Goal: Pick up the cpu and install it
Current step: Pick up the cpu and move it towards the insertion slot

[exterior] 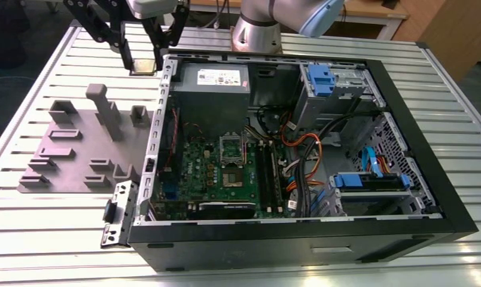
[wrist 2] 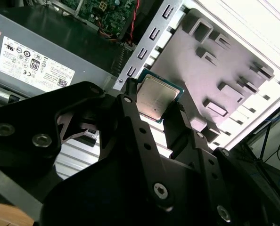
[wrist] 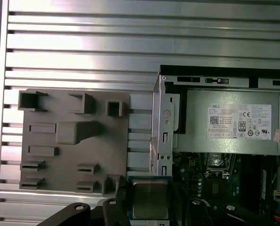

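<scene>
Black fingers (wrist 2: 133, 113) were clamped on the cpu (wrist 2: 158, 96), one on each opposite edge, chip flat between the tips, silvery metal top facing the camera in both wrist views; same grasp in the first wrist view, cpu (wrist: 150, 200) between the two fingers (wrist: 122, 202); cpu was held off the table (exterior: 49, 239), outside the computer case (exterior: 304, 239), not in the board; in the first wrist view it sat over the line between the grey slotted fixture (wrist: 60, 141) and the case's metal side rail (wrist: 164, 122), near the power supply (wrist: 229, 122); in the exterior view the fingers (exterior: 128, 55) hung by the far corner of the case on the exterior view's left, above the ribbed aluminium table, beyond the fixture (exterior: 73, 155); case lay on its side, open, green board (exterior: 216, 173) facing up; socket frame (exterior: 231, 149) near the middle of the board, well apart from the cpu; grey power supply with white label (exterior: 212, 84) in the case's far corner, the case part nearest the fingers; blue drive brackets (exterior: 320, 78) on the exterior view's right; orange and black cables (exterior: 304, 149) between board and drive bays; arm base (exterior: 256, 33) stood behind the case; silvery metal bracket (exterior: 116, 215) by the case's near corner on the exterior view's left, attached or loose I could not tell.
</scene>
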You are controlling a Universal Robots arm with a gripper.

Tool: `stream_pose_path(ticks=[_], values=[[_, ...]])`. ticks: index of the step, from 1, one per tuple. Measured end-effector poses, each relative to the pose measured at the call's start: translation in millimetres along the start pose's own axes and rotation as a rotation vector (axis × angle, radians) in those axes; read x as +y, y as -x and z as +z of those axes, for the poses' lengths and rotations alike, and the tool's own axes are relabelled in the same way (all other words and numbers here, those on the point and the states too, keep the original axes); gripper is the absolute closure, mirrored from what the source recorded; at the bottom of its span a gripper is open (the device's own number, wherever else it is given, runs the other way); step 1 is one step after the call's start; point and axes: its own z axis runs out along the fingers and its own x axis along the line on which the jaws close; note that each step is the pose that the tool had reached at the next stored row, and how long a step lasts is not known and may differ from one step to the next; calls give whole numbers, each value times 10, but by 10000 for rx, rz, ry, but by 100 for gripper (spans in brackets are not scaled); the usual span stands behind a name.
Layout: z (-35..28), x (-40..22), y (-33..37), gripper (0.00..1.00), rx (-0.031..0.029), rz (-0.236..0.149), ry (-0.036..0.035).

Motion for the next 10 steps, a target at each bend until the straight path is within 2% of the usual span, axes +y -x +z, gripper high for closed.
stream_pose_path(ticks=[6,7,8,10], values=[[0,-1,26,53,-1,1,1],[-1,-1,40,53,0,0,0],[-2,-2,86,53,0,0,0],[-2,-2,89,53,0,0,0]])
